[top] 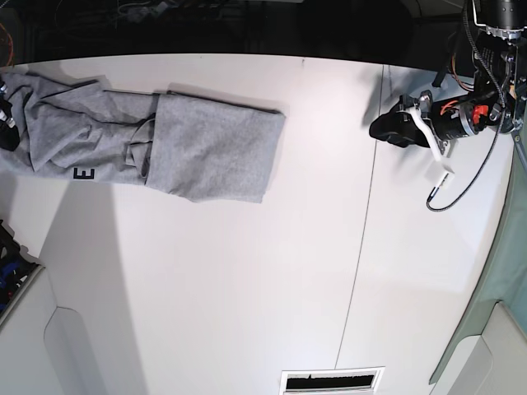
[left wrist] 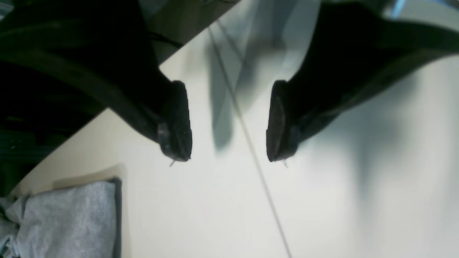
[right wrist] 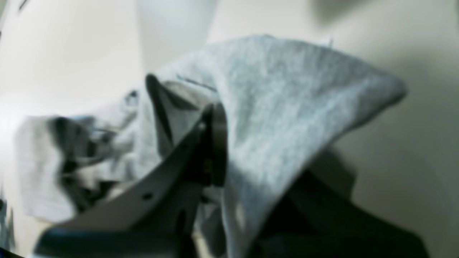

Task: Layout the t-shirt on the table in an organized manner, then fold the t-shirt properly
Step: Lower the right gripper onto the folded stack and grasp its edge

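Observation:
The heather-grey t-shirt [top: 189, 144] lies partly folded at the back left of the white table [top: 247, 288], with a black letter showing near its left part. My right gripper [right wrist: 219, 120] is shut on a fold of the t-shirt [right wrist: 287, 107], which drapes over one finger. In the base view only a dark bit of this gripper [top: 5, 130] shows at the far left edge. My left gripper [left wrist: 227, 157] is open and empty above bare table, over the dark seam [left wrist: 251, 150]. The shirt's corner [left wrist: 71, 215] lies to its lower left. In the base view the left gripper [top: 387, 127] is at the back right, far from the shirt.
A thin seam [top: 362, 206] crosses the table. A black cable and white connector [top: 443, 177] hang by the left arm. A green-grey cloth [top: 502, 271] stands past the right edge. A vent slot [top: 329, 381] sits at the front edge.

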Controlling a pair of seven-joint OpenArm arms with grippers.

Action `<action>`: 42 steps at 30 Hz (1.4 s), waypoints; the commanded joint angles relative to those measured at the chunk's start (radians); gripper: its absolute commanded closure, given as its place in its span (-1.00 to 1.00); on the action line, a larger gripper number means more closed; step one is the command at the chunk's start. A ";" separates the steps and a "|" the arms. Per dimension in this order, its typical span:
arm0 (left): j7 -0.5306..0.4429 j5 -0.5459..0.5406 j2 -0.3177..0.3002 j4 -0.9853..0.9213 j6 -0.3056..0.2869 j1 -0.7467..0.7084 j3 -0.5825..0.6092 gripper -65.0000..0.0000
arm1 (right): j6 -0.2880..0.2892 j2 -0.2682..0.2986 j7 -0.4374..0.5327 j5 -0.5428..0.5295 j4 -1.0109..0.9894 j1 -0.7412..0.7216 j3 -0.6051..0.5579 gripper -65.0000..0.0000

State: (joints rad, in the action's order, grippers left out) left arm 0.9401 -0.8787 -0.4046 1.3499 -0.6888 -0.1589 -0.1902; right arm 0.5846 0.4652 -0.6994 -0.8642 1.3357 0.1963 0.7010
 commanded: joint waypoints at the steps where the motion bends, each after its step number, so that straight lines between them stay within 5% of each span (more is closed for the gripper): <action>1: -0.017 -0.022 -0.003 0.016 -0.009 0.005 -0.006 -0.12 | 0.010 0.021 0.003 -0.042 0.048 -0.008 0.009 1.00; 12: -0.017 -0.012 0.154 0.016 -0.009 -0.013 -0.005 -0.12 | 0.010 -0.146 -0.064 -0.048 0.469 -0.004 -0.032 1.00; 25: -0.043 0.027 0.230 -0.011 -0.009 -0.013 0.050 -0.12 | 0.002 -0.351 -0.003 0.180 0.511 -0.005 -0.375 1.00; 28: -0.043 0.027 0.230 -0.011 -0.009 -0.013 0.084 -0.12 | 0.003 -0.384 0.000 0.235 0.511 -0.005 -0.474 0.22; 30: -0.043 0.028 0.230 -0.011 -0.009 -0.013 0.093 -0.12 | 0.003 -0.400 0.001 0.284 0.511 -0.005 -0.542 -0.08; 36: -0.039 0.031 0.218 -0.010 -0.009 -0.013 0.091 -0.12 | 0.003 -0.402 0.051 0.364 0.511 -0.005 -0.696 -0.10; 42: -0.034 -0.013 0.182 0.001 -0.009 -0.013 0.059 -0.07 | -0.004 -0.402 0.103 0.379 0.511 -0.026 -0.671 -0.09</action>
State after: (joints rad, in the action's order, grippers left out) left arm 0.9070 -0.8829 -0.2146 1.3350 -0.6960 -0.1772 -0.1272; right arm 0.5793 0.0631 -0.6277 -0.4721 1.8271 0.1833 0.0269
